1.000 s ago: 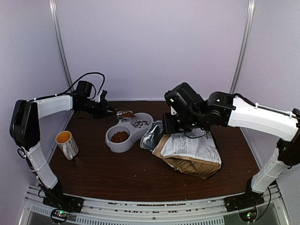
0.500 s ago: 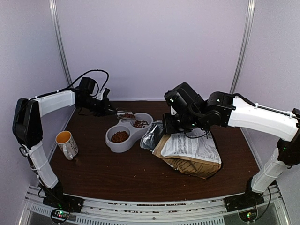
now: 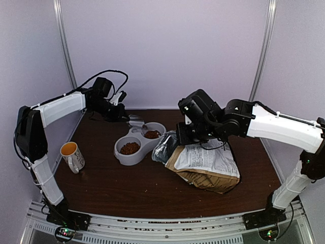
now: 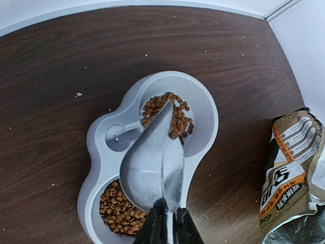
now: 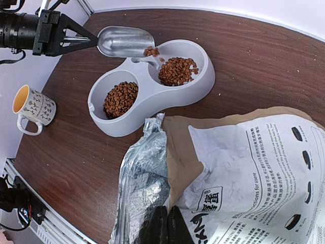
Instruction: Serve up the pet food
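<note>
A: On the dark tabletop [image 3: 101, 188], where is the kibble [image 5: 176, 70] found?
B: In both wells of the bowl [image 5: 203, 84]; a few pellets are seen at the lip of the tipped scoop [image 5: 124, 40], over the far well.
A: The tools?
B: The scoop handle is clamped by the left tool [image 4: 166, 223], and the bag [image 5: 244, 168] edge is pinched by the right tool [image 5: 167, 223]. Pouring is judged nearly done; the scoop must next be levelled and withdrawn.

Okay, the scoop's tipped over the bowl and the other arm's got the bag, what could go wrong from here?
1. The scoop in the left gripper pours close to the far compartment's edge, so kibble at its lip could bounce off the bowl rim onto the table.
2. The bag lies on its side with its mouth open, pinched by the right gripper. A tug might spill its contents.
</note>
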